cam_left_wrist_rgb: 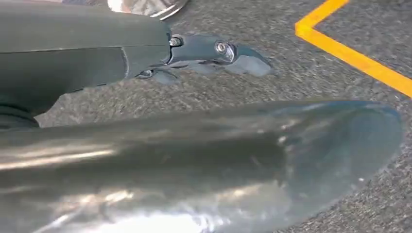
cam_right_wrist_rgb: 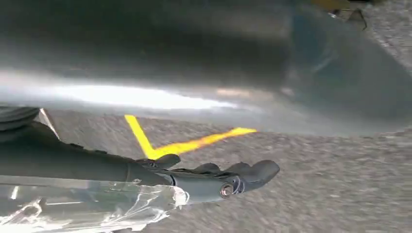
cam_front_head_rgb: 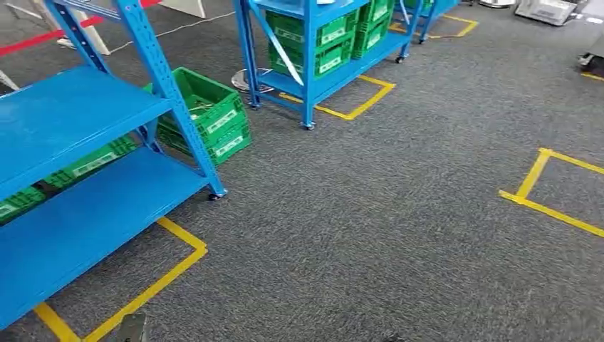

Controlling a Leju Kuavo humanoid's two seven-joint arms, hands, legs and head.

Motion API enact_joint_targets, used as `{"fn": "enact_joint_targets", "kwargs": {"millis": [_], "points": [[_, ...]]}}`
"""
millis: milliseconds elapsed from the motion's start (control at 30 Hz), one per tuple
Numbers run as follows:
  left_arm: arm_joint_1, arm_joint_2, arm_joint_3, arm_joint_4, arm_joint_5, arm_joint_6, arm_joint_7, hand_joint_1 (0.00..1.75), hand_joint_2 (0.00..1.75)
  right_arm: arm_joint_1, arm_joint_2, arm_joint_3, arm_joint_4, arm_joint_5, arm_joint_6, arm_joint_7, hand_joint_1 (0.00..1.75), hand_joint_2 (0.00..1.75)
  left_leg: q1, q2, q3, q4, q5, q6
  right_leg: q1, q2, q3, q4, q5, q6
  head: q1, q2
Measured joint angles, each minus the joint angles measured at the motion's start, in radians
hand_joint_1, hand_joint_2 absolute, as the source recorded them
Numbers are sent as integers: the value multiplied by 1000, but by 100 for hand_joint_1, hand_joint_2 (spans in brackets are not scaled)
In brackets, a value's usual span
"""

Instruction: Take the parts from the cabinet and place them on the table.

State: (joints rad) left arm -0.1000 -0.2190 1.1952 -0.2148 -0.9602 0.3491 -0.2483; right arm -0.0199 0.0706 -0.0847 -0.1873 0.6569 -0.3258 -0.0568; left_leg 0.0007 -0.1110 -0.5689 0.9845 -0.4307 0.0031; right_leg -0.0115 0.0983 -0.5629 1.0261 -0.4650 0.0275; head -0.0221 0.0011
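The parts themselves cannot be made out. What the head view shows is green crates: a stack of two [cam_front_head_rgb: 214, 117] on the grey carpet [cam_front_head_rgb: 370, 214] just beside the near blue cabinet [cam_front_head_rgb: 78, 164], more green crates [cam_front_head_rgb: 85, 162] tucked behind its lower shelf, and others [cam_front_head_rgb: 317, 35] on the shelves of a second blue cabinet [cam_front_head_rgb: 306, 64] farther back. Both shelves of the near cabinet facing the camera are bare blue sheet. Yellow tape [cam_front_head_rgb: 157, 281] marks a square on the floor under the near cabinet; another yellow outline [cam_front_head_rgb: 541, 192] lies well apart to the right.

The wrist views give what the head view lacks. In the left wrist view the left hand [cam_left_wrist_rgb: 214, 56] hangs over carpet near a yellow tape line [cam_left_wrist_rgb: 354, 58], its fingers [cam_left_wrist_rgb: 248, 63] stretched out straight and holding nothing. In the right wrist view the right hand [cam_right_wrist_rgb: 228, 177] also points out over carpet and yellow tape [cam_right_wrist_rgb: 184, 145], fingers [cam_right_wrist_rgb: 260, 171] extended; clear crinkled plastic [cam_right_wrist_rgb: 97, 208] lies along the hand's underside, and whether the hand grips it cannot be told.
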Motion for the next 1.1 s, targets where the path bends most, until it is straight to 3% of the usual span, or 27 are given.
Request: {"fn": "enact_joint_targets", "kwargs": {"millis": [67, 133, 167, 200, 233, 300, 333, 367, 400, 433, 467, 500, 533, 567, 633, 667, 700, 733, 767, 800, 833, 867, 933, 967, 1000, 1033, 1100], "points": [[-1, 0, -3, 0, 0, 0, -1, 0, 0, 0, 0, 0, 0, 0, 0, -2, 0, 0, 5, -22, -10, 1, 4, -15, 3, -16, 9, -11, 0, 1, -1, 0], [5, 1, -5, 0, 0, -1, -2, 0, 0, 0, 0, -1, 0, 0, 0, -3, 0, 0, 10, -44, -16, -4, 11, -30, 7, -34, 9, -12, 5, -9, -2, 0], [5, 5, -5, 0, 0, -1, -2, 0, 0, -3, 0, -2, 0, 0, 0, -3, 0, 0, 9, -23, -16, 1, 4, -33, 0, -52, 12, -22, 11, -18, -1, 0], [5, 3, -6, 0, 0, -1, -3, 0, 0, -3, -2, -4, 0, 0, -2, -4, 0, 0, 2, 42, -29, 29, -22, -37, 1, -61, 14, -27, 13, -21, -11, 0], [1, 3, -6, 0, 0, -3, -3, 0, 0, -1, -2, -7, 0, -1, -3, -4, 0, 0, 3, 77, -63, 95, -64, -41, 3, -77, 13, -28, 12, -28, -16, 0], [-4, 2, -7, 0, 0, -7, -3, 0, 0, 5, -3, -9, 0, -2, -5, -4, 0, 0, 4, 97, -137, 247, -132, -46, 6, -111, 12, -28, 10, -31, -15, 0], [-3, 2, -7, 0, 0, -8, -3, 0, 0, 6, -3, -9, 0, -2, -5, -5, 0, 0, 5, 99, -160, 296, -142, -49, 6, -128, 12, -27, 9, -31, -15, 0], [0, 2, -7, 0, 0, -10, -4, 0, 0, 6, -3, -9, 0, -2, -5, -6, 0, 0, 6, 99, -158, 295, -127, -50, 6, -141, 13, -27, 9, -30, -16, 0], [1, 3, -6, 0, 0, -11, -5, 0, 0, 4, -3, -10, 0, -2, -5, -6, 0, 0, 6, 102, -134, 249, -90, -51, 5, -156, 13, -27, 7, -29, -16, 0], [1, 4, -7, 0, 0, -12, -7, 0, 0, 3, -3, -11, 0, -3, -5, -6, 0, 0, 6, 111, -91, 170, -46, -50, 5, -169, 16, -27, 6, -27, -16, 0], [0, 6, -7, 0, 0, -12, -8, 0, 0, 2, -3, -12, 0, -3, -5, -6, 0, 0, 5, 142, -42, 85, -10, -48, 5, -181, 20, -27, 4, -23, -16, 0], [-1, 5, -7, 0, 0, -13, -9, 0, 0, 3, -3, -14, 0, -3, -5, -6, 0, 0, 3, 210, -3, 24, 3, -46, 12, -190, 25, -26, 0, -17, -17, 0], [-7, 5, -7, 0, 0, -13, -10, 0, 0, 5, -3, -15, 0, -3, -5, -6, 0, 0, -4, 215, 6, -8, -9, -38, 19, -199, 22, -16, -9, -10, -21, 0], [-8, 4, -8, 0, 0, -13, -10, 0, 0, 4, -3, -16, 0, -3, -6, -6, 0, 0, -2, 199, 0, -1, -7, -27, 22, -213, 24, -20, -9, -6, -12, 0], [-3, 6, -8, 0, 0, -13, -15, 0, 0, 1, -3, -17, 0, -7, -6, -6, 0, 0, -5, 173, -3, -1, -10, -17, 20, -243, 37, -25, -13, 1, -9, 0], [-2, 6, -8, 0, 0, -12, -16, 0, 0, -1, -3, -18, 0, -10, -6, -7, 0, 0, 1, 159, 0, -4, -5, -9, 18, -245, 36, -23, -20, 8, -13, 0], [0, 6, -8, 0, -1, -12, -17, 0, 0, -2, -3, -18, 0, -11, -6, -8, 0, 0, 4, 147, 0, -4, -4, -4, 13, -186, 30, 0, -38, 17, -5, 0], [-2, 6, -8, 0, -1, -11, -19, 0, 0, -1, -3, -18, 0, -13, -7, -9, 0, 0, 5, 136, 0, -4, -4, 2, 9, -143, 4, 61, -76, 19, 0, 0], [-5, 5, -8, 0, -3, -11, -19, 0, 0, 2, -3, -18, 0, -14, -7, -9, 0, 0, 5, 120, -1, -4, -4, 7, 9, -119, -37, 149, -118, 21, 2, 0], [-6, 4, -9, 0, -3, -11, -21, 0, 0, 5, -3, -18, 0, -14, -6, -9, 0, 0, 5, 103, -2, -4, -5, 8, 9, -108, -81, 237, -150, 23, 5, 0], [-5, 4, -10, 0, -3, -11, -22, 0, 0, 9, -3, -18, 0, -14, -6, -9, 0, 0, 4, 87, -1, -4, -5, 8, 9, -104, -112, 291, -159, 24, 5, 0], [-3, 6, -12, 0, -4, -11, -22, 0, 0, 10, -3, -18, 0, -15, -6, -9, 0, 0, 4, 71, 0, -4, -5, 8, 9, -103, -124, 300, -144, 23, 6, 0], [-1, 7, -15, 0, -9, -9, -23, 0, 0, 7, -3, -21, 1, -15, -6, -9, 0, 0, 5, 39, 5, -4, -8, 7, 7, -100, -91, 199, -63, 20, 6, 0], [-1, 7, -16, 0, -11, -8, -24, 0, 0, 5, -3, -24, 1, -15, -6, -9, 0, 0, 6, 24, 9, -4, -12, 2, 4, -82, -53, 111, -12, 19, 5, 0], [-1, 7, -16, 0, -12, -8, -24, 0, 0, 4, -3, -25, 1, -15, -6, -9, 0, 0, 7, 13, 11, -3, -15, -4, -3, -33, -19, 33, 20, 21, 6, 0], [-3, 8, -16, 0, -12, -7, -25, 0, 0, 5, -3, -25, 1, -15, -6, -9, 0, 0, 0, 1, 7, 7, -21, -11, -9, -7, -2, -11, -5, 18, 6, 0], [-2, 8, -16, 0, -12, -6, -27, 0, 0, 3, -2, -26, 1, -14, -5, -9, 0, 0, 8, -18, 3, 2, -20, -22, -2, -25, 3, -2, -11, 9, 7, 0]]}}
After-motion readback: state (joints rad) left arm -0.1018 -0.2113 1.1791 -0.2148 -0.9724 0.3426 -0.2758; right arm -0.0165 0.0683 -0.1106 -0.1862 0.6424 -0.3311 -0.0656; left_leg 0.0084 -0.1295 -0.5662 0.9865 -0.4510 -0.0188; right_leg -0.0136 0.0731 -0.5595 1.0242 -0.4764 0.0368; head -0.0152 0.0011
